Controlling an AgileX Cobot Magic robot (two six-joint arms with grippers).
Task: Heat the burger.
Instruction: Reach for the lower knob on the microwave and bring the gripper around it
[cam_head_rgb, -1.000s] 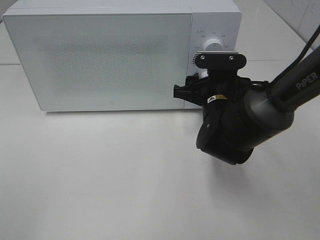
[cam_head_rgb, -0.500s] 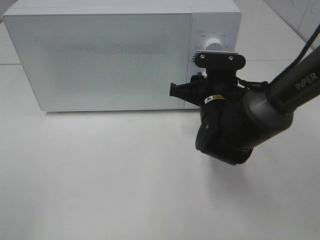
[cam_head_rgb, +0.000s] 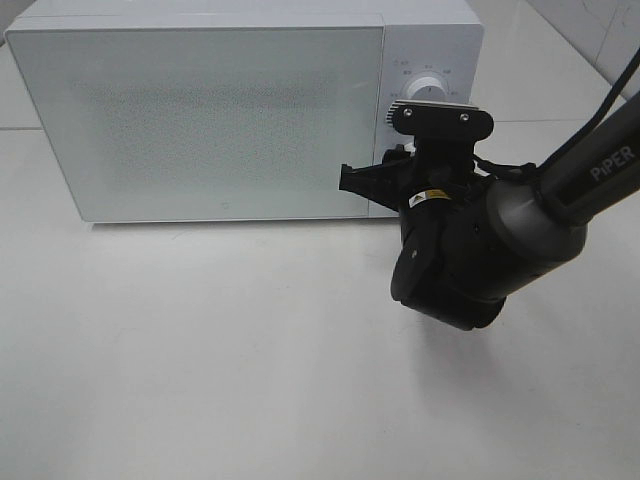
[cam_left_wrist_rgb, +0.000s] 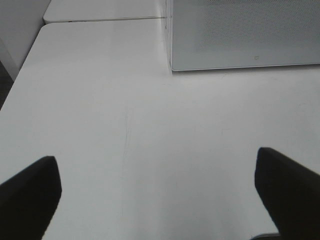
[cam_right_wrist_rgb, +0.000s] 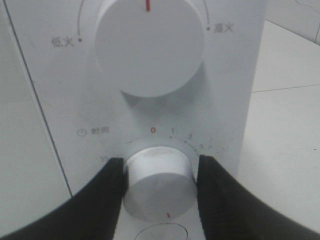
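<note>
The right claw (cam_right_wrist_rgb: 160, 167) pinches the white round timer knob (cam_right_wrist_rgb: 159, 192) of the white boxy microwave (cam_head_rgb: 200, 120); the left claw (cam_left_wrist_rgb: 160, 195) gapes wide. The microwave's frosted door (cam_head_rgb: 210, 110) is shut, so the burger's place cannot be told.

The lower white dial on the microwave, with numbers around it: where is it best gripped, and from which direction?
Grip the timer dial by its round side wall, a finger on each opposite side, coming straight at the panel along the dial's axis. It is a short cylinder standing out from the flat front, so only its rim offers hold. The right claw sits just so.
</note>
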